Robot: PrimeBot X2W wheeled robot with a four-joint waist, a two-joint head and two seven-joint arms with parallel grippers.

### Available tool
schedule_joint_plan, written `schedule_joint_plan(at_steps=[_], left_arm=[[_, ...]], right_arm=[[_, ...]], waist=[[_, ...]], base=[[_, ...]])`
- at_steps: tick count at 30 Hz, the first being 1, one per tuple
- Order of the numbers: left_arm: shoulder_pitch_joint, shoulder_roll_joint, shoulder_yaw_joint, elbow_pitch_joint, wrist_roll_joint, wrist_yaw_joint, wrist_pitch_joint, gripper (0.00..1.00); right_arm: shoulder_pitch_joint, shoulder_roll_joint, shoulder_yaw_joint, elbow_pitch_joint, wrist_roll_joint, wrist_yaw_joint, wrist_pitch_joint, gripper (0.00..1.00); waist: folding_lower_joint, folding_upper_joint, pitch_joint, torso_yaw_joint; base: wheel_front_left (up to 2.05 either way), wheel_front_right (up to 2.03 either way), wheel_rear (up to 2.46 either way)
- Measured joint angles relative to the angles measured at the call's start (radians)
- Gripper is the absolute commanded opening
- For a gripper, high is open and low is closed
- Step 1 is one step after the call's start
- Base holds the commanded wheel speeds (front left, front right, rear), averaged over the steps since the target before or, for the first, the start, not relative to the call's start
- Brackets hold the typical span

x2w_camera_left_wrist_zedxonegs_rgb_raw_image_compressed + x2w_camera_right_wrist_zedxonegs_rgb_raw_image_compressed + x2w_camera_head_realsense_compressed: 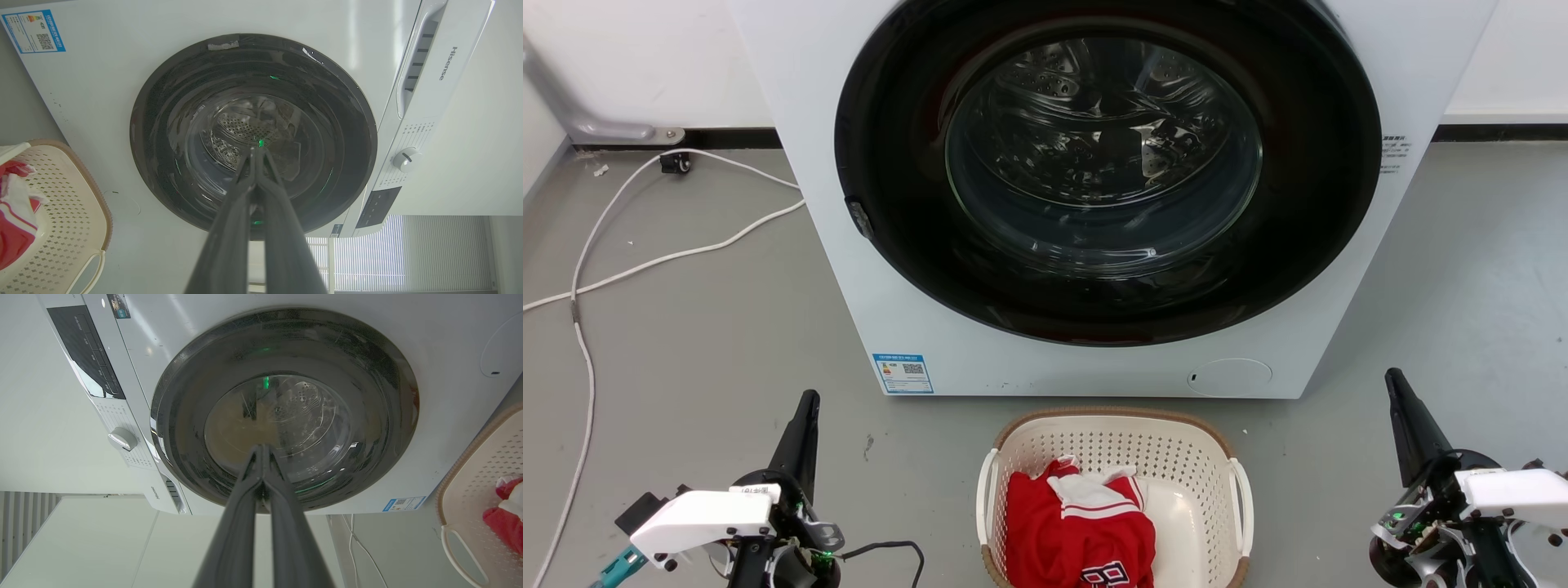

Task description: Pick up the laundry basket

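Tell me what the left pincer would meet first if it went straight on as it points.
Most likely the dark round door of the washing machine: the shut left pincer points toward its glass. Nothing shows in between, though depth is hard to judge.

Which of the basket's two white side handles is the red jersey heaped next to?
The handle on the robot's left: the red jersey lies on that side of the laundry basket, while bare plastic shows beside the right handle.

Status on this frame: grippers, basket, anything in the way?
Left gripper, right gripper shut, empty, flanking the laundry basket. Basket on floor, ungrasped, red garment inside. Path to handles clear.
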Motion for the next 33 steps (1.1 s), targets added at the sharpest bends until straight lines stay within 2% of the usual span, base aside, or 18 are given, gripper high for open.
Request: schedule_joint_plan(at_steps=[27, 28, 33], left_arm=[[0.008, -0.002, -0.001, 0.012, -0.001, 0.0, -0.001, 0.0], [0.017, -0.003, -0.002, 0.022, -0.001, 0.0, -0.002, 1.0], [0.057, -0.008, -0.007, 0.05, 0.0, 0.0, -0.012, 1.0]], right_arm=[[0.008, 0.0, 0.001, 0.012, 0.0, 0.0, 0.0, 0.0], [0.016, 0.001, 0.001, 0.022, 0.0, 0.0, 0.0, 1.0], [0.058, 0.002, 0.006, 0.049, -0.002, 0.0, -0.01, 1.0]], waist=[[0.0, 0.0, 0.0, 0.0], [0.0, -0.0001, 0.0, 0.0], [0.0, 0.0, -0.001, 0.0]], base=[[0.0, 0.0, 0.0], [0.0, 0.0, 0.0], [0.0, 0.0, 0.0]])
